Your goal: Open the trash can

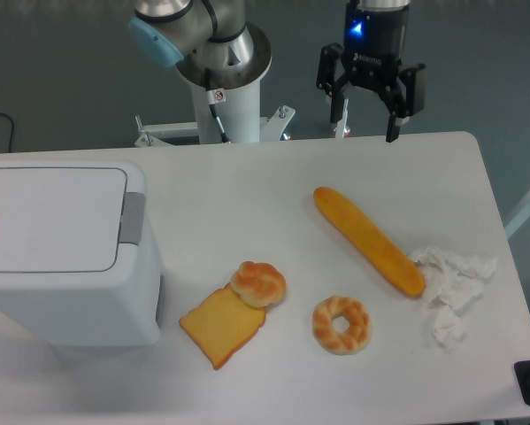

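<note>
Sitting shut, trash can (61,252), lid (50,220) down, contents hidden

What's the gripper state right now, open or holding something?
Gripper: open, holding nothing, hanging above the table's far edge, far from the large white boxy plastic trash can, whose flat lid is shut.

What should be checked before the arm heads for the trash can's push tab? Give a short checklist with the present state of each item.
1. Trash can lid shut: ok, lies flat.
2. Grey push tab uncovered: ok.
3. Gripper empty: ok, fingers spread, holding nothing.
4. Gripper near tab: not ok, it hangs at the far edge, well to the right.
5. Path to tab free: cannot tell; baguette and bun lie low on the table.
</note>
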Tool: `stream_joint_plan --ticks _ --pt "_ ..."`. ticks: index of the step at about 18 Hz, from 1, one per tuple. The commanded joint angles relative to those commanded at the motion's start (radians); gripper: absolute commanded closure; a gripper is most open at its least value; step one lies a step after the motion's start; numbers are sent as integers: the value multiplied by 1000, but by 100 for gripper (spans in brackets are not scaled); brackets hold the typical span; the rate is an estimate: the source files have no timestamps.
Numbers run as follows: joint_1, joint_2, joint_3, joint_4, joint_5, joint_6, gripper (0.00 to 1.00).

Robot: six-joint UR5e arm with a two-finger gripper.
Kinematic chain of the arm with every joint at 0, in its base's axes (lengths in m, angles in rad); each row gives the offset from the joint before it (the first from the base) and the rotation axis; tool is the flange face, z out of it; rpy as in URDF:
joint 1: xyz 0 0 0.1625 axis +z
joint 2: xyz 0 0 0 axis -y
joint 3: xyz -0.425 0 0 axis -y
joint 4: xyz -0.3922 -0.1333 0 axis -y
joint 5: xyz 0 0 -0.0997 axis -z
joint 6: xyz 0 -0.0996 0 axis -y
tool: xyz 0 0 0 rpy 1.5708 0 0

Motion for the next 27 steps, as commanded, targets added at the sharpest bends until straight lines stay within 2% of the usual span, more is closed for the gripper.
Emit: stream_joint_plan --ticks 23,27 --pt "0 -2 2 -5 -29 -5 0" --pt "-2 5 -6 -8 -26 -118 0"
